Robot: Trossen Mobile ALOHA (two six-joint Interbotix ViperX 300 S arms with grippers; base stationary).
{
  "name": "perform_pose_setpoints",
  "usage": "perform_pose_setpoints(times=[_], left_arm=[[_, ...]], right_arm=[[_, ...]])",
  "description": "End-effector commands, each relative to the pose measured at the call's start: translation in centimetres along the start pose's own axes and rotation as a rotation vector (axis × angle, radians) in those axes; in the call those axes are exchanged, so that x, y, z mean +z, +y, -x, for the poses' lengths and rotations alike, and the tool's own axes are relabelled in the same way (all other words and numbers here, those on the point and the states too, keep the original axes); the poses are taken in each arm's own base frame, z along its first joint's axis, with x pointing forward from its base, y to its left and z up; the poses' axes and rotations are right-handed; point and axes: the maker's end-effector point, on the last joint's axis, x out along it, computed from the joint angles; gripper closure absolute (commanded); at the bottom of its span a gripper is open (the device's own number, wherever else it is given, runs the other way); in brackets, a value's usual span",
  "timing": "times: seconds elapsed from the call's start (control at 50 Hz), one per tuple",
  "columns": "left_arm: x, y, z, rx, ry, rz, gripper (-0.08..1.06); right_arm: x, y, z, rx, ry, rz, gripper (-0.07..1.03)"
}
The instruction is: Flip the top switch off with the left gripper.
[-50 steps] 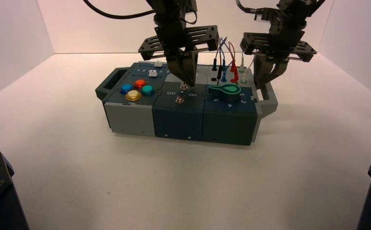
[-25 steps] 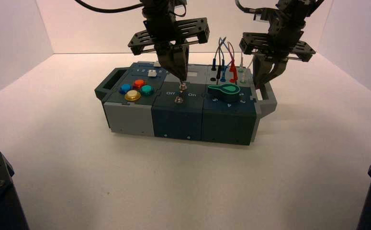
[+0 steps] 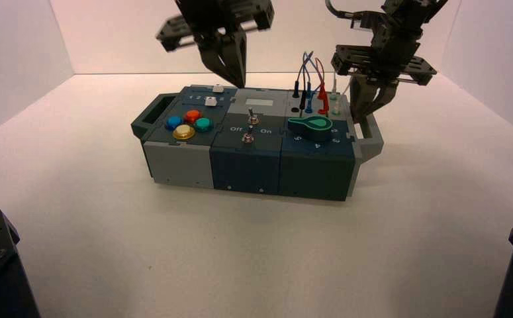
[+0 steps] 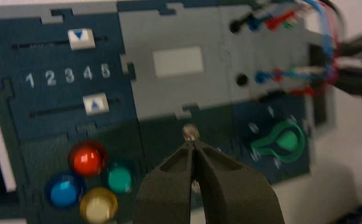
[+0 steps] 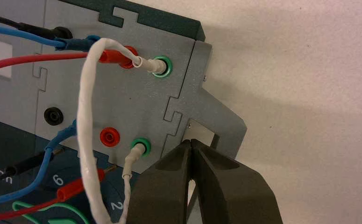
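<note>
In the high view, the left gripper (image 3: 240, 85) hangs at the box's far edge, above the light grey panel with the pale rectangular window (image 3: 259, 103), apart from the top switch (image 3: 253, 120). That switch sits in the box's dark middle panel, behind the lower toggle switch (image 3: 247, 138) by the near edge. The right gripper (image 3: 358, 120) waits over the handle (image 3: 371, 138) at the box's right edge. The box (image 3: 245, 173) stands on the table (image 3: 194, 252), a little nearer its far edge.

In the left wrist view, the left gripper's two fingers meet at their tips, narrow and holding nothing. Toward the box's left edge lie two white sliders, one at 4, the other between 4 and 5, and red, blue, green and yellow push buttons.

In the right wrist view, the right gripper's fingertips are together, near the sockets with red, blue, black and white wires.
</note>
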Motion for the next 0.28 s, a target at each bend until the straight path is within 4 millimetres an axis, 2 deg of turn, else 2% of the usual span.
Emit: perform_pose_setpoints(times=[0.02,0.28], left_arm=[[0.39,-0.06,1.83,-0.006,-0.04,-0.025,1.01],[-0.34,0.6,1.33,0.028,-0.005,-0.053,1.01]], right_arm=[[-1.28,-0.3,-1.21,-0.019,0.036,0.04,0.99],[-0.8,-0.05,-0.6,-0.015,0.008,0.044,0.99]])
